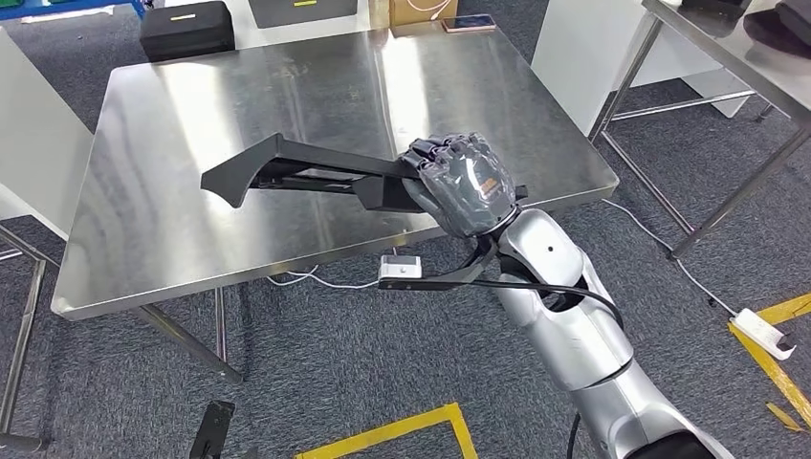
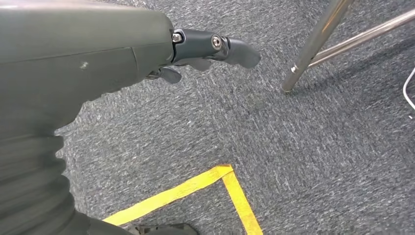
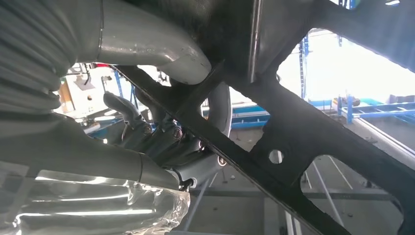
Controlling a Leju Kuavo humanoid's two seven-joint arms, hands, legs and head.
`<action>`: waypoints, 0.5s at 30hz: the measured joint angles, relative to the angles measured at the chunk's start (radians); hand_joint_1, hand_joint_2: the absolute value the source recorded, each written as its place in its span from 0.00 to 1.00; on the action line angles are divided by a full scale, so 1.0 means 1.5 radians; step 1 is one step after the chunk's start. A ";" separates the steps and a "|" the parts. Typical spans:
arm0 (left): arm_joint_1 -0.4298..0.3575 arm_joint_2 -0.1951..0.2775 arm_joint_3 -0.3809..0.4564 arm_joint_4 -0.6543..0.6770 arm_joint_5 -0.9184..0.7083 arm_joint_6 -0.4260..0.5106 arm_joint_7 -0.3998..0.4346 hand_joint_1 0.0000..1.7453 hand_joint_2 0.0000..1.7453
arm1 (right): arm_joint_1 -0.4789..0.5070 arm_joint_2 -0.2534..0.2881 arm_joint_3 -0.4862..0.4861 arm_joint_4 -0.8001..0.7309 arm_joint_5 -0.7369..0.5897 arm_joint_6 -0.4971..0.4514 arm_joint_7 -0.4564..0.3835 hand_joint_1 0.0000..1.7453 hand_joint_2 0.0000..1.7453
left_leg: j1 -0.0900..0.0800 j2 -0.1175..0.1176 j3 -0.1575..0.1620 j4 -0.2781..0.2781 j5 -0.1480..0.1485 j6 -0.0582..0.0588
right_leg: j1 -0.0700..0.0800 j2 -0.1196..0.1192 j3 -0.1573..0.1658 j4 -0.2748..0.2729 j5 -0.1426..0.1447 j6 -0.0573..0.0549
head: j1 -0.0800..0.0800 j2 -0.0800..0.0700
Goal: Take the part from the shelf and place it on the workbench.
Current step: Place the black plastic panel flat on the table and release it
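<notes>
A long black bracket-like part (image 1: 287, 170) hangs just above the front half of the steel workbench (image 1: 172, 115), stretching from its right front area toward the left. My right hand (image 1: 462, 184) grips the part's right end, fingers wrapped over it. In the right wrist view the black part (image 3: 303, 132) crosses close before the camera with my fingers (image 3: 151, 137) curled around one of its bars. My left hand (image 2: 210, 49) hangs over the grey carpet, holding nothing, fingers loosely extended.
A black case (image 1: 186, 29) and a cardboard box (image 1: 421, 11) sit beyond the bench's far edge, and a phone lies on its far right corner. A second steel table (image 1: 727, 48) stands at the right. Yellow floor tape (image 1: 402, 432) and a white power strip (image 1: 762, 333) lie on the carpet.
</notes>
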 joint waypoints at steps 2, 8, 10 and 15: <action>0.000 0.000 0.000 0.000 0.000 0.001 -0.001 0.00 1.00 | -0.003 0.003 0.001 0.002 0.000 0.000 0.000 0.95 1.00 | 0.000 0.018 -0.027 0.061 -0.036 -0.005 | -0.001 -0.005 0.002 -0.002 0.000 -0.011 | -0.002 0.000; 0.001 0.001 0.000 0.000 0.000 0.001 -0.002 0.00 1.00 | -0.010 0.003 0.005 0.023 0.010 -0.003 0.014 0.95 1.00 | 0.000 0.039 -0.053 0.102 -0.025 -0.004 | 0.008 -0.023 0.007 -0.001 -0.004 -0.017 | -0.002 0.000; 0.000 0.002 0.000 0.000 -0.001 0.001 -0.002 0.00 1.00 | -0.023 0.001 0.001 0.040 0.015 -0.011 0.025 0.95 1.00 | -0.004 0.054 -0.011 0.019 0.007 0.003 | 0.013 -0.028 0.008 0.000 -0.007 -0.014 | -0.002 0.000; 0.000 0.003 0.000 0.000 -0.004 0.001 -0.003 0.00 1.00 | -0.078 -0.009 -0.026 0.114 0.035 -0.045 0.039 0.95 1.00 | -0.007 0.043 0.001 -0.013 0.018 0.020 | 0.018 -0.037 0.004 0.009 -0.015 0.000 | 0.001 0.000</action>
